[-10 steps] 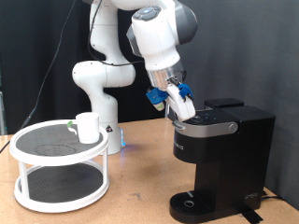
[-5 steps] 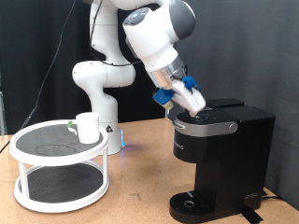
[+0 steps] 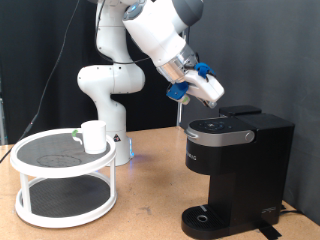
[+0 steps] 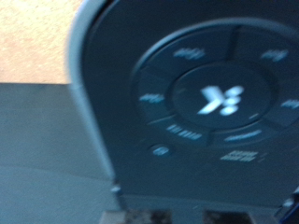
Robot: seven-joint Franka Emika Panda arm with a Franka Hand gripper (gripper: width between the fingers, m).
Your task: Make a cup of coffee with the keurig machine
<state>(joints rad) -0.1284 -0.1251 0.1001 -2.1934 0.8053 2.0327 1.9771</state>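
Observation:
The keurig machine [image 3: 236,170] is a black box standing at the exterior view's right, with its lid down. My gripper [image 3: 205,88] hangs tilted a little above the lid's left end, not touching it. The wrist view looks at a slant down on the lid [image 4: 187,103], where a ring of buttons surrounds a lit logo [image 4: 222,98]; no fingers show there except a blue scrap at one corner. The cup [image 3: 94,136], a white mug, stands on the top tier of a round shelf at the exterior view's left, far from the gripper. Nothing shows between the fingers.
The white two-tier round shelf [image 3: 60,185] with black mesh decks takes up the lower left. The arm's white base [image 3: 108,100] stands behind it. The wooden table [image 3: 150,215] lies between the shelf and the machine. A dark curtain hangs behind.
The gripper has lifted off the machine's lid and swung up and to the exterior view's right. The machine and the mug have not moved.

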